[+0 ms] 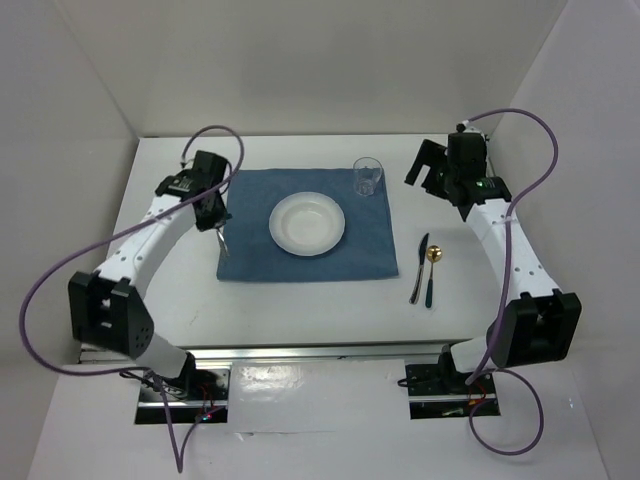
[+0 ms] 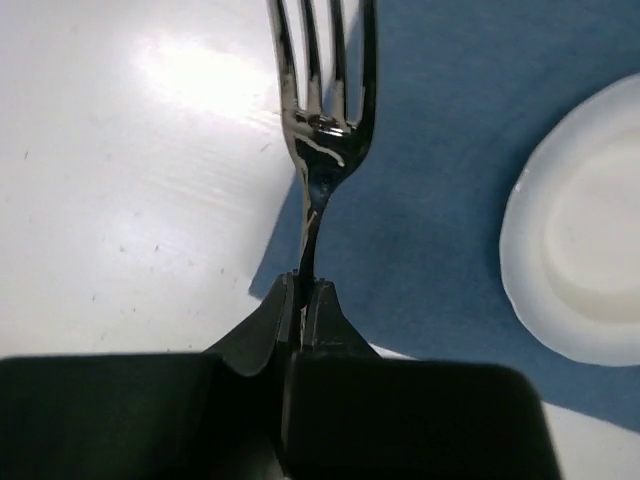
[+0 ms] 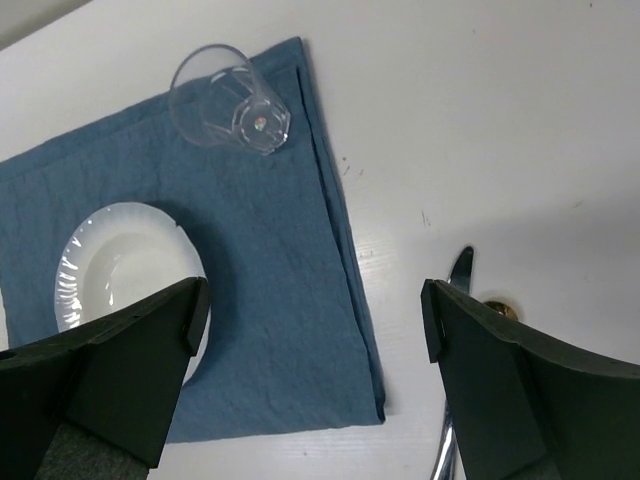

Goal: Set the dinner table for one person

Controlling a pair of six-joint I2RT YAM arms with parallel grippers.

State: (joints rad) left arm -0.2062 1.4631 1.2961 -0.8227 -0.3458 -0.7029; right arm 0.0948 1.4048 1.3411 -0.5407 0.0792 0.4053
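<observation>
Holding the fork: left jaws pinch the handle of a fork [image 2: 322, 150] - its prongs point away from the wrist camera and hang over the left edge of the mat.
Fork contact: from here I cannot tell whether the fork touches anything below it.
Surface: the white surface [image 1: 300, 310] carries the whole setting and runs from the arm bases to the back wall.
Mat: a blue cloth mat [image 1: 250, 250] lies mid-surface, between the two arms.
Plate: a white plate [image 1: 307, 224] sits at the middle of the mat.
Glass: a clear glass [image 1: 368, 177] stands upright at the mat's far right corner.
Knife and spoon: a knife [image 1: 419, 270] and a spoon [image 1: 432, 275] lie side by side on the bare surface just right of the mat - the spoon on the outside, its gold bowl at the far end.
Other arm: right jaws spread wide with nothing between them, raised above the surface to the right of the glass.
</observation>
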